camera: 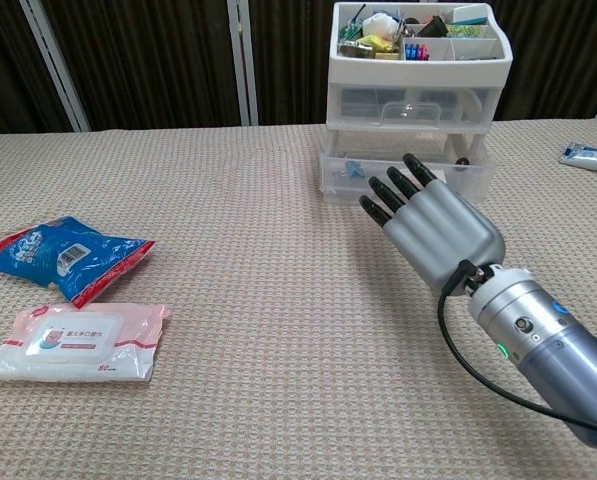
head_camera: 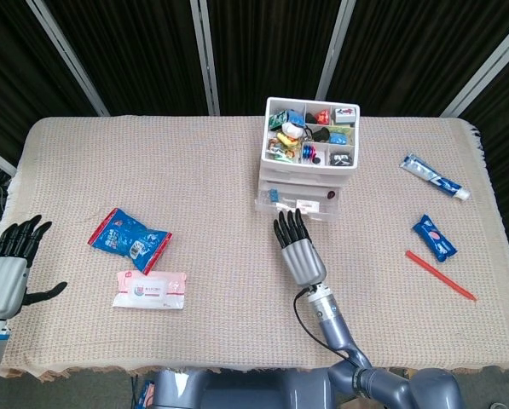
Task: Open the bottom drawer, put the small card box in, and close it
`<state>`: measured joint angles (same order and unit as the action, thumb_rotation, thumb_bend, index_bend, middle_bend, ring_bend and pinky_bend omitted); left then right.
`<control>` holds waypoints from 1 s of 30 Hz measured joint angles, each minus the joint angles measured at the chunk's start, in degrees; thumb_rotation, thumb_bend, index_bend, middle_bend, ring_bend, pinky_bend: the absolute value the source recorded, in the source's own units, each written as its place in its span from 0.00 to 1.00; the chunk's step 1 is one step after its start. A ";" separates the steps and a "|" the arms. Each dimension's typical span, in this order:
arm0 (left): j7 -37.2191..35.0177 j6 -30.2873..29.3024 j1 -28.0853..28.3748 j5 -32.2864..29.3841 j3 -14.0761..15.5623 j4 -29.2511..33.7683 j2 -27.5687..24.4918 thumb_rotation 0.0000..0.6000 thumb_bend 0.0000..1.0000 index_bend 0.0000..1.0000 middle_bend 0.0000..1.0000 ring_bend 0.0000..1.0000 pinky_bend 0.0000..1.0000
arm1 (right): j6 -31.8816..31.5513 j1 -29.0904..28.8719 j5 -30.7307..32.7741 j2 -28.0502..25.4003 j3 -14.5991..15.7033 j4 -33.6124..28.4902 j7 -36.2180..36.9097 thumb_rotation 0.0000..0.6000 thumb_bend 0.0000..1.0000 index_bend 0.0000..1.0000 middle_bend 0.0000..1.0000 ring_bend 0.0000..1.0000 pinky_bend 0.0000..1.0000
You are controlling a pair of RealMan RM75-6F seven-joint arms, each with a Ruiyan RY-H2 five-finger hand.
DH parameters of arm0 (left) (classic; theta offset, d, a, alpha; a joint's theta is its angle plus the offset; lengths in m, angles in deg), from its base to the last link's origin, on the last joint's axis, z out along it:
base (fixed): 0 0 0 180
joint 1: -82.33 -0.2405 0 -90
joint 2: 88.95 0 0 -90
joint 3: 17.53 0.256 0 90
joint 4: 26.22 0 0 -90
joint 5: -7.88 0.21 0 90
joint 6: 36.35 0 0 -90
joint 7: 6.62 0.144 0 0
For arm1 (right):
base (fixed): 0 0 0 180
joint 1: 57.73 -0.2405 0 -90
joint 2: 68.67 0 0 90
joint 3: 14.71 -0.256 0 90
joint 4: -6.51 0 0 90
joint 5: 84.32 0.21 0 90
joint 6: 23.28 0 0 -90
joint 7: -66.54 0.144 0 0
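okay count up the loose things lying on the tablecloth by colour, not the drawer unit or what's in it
Blue: 3 - snack bag, toothpaste tube, small packet
Pink: 1 - wipes pack
Red: 1 - stick
Total: 5

Bare cloth [head_camera: 211,179] lies open left of the drawer unit [head_camera: 309,145]. The right hand [head_camera: 298,250] fills the space just before the bottom drawer [camera: 403,178]. Snack bag [head_camera: 128,236] and wipes [head_camera: 149,289] sit close together.

Cloth-covered table [head_camera: 194,162] bears drawer unit [head_camera: 308,162], snack bag [head_camera: 128,238], wipes pack [head_camera: 149,290], toothpaste [head_camera: 434,177]
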<state>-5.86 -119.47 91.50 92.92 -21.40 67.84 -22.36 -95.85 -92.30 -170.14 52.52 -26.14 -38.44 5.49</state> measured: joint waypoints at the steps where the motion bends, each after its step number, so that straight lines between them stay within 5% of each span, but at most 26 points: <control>1: -0.03 0.07 0.02 -0.07 -0.01 0.03 -0.03 1.00 0.10 0.07 0.00 0.00 0.00 | 0.13 -0.18 0.26 0.05 -0.23 0.22 0.01 1.00 0.15 0.05 0.00 0.00 0.00; 30: -0.15 0.78 0.14 -0.56 0.08 0.86 -0.35 1.00 0.10 0.07 0.00 0.00 0.00 | 3.33 -2.91 7.79 -0.55 -4.86 5.97 1.13 1.00 0.15 0.05 0.00 0.00 0.00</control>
<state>-6.01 -118.70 91.65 92.36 -21.33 68.70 -22.71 -92.52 -95.22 -162.34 51.97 -31.00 -32.46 6.62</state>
